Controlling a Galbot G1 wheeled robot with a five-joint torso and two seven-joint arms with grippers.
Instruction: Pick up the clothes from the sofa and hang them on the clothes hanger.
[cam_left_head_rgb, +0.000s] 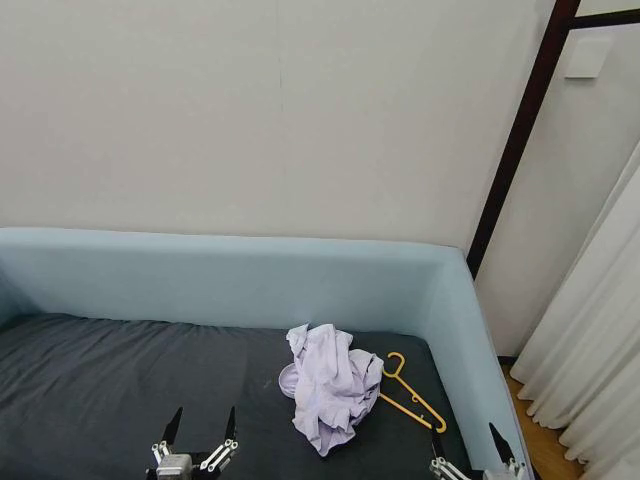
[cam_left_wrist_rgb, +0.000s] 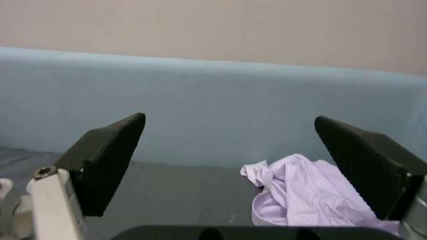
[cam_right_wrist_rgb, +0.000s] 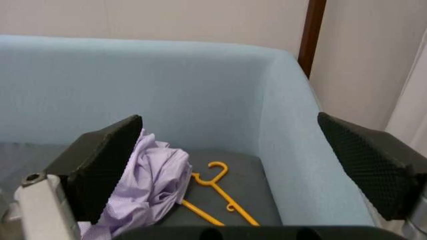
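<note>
Down at the lower edge of the head view, the left end effector (cam_left_head_rgb: 204, 428) pokes up over the dark seat cushion (cam_left_head_rgb: 110, 380) of the pale blue sofa (cam_left_head_rgb: 230, 285). Its two black fingers (cam_left_wrist_rgb: 105, 161) stand wide apart with nothing between them. Most of its body is cut off by the picture's edge, so little more than the fingertips and some silver linkage can be seen.

To the right, the right end effector (cam_left_head_rgb: 465, 452) is cropped harder still, just two tips above the sofa's right-hand corner. From its own wrist camera the padded fingers (cam_right_wrist_rgb: 100, 165) are likewise spread open and empty.

Between the two and farther back on the seat, toward the sofa's right end, lies the garment (cam_left_head_rgb: 328, 385). It is a crumpled heap of lilac cloth with fine stripes, touched by neither end effector. It is bunched so tightly that sleeves, collar or front cannot be told apart.

Just beside it on the right lies an orange hanger (cam_left_head_rgb: 412, 397), flat on the cushion, hook toward the backrest. One of its arms runs in under the edge of the cloth, and how far it goes there is hidden.

Beyond the sofa's right armrest hangs a white curtain (cam_left_head_rgb: 590, 380), cut off by the frame.
</note>
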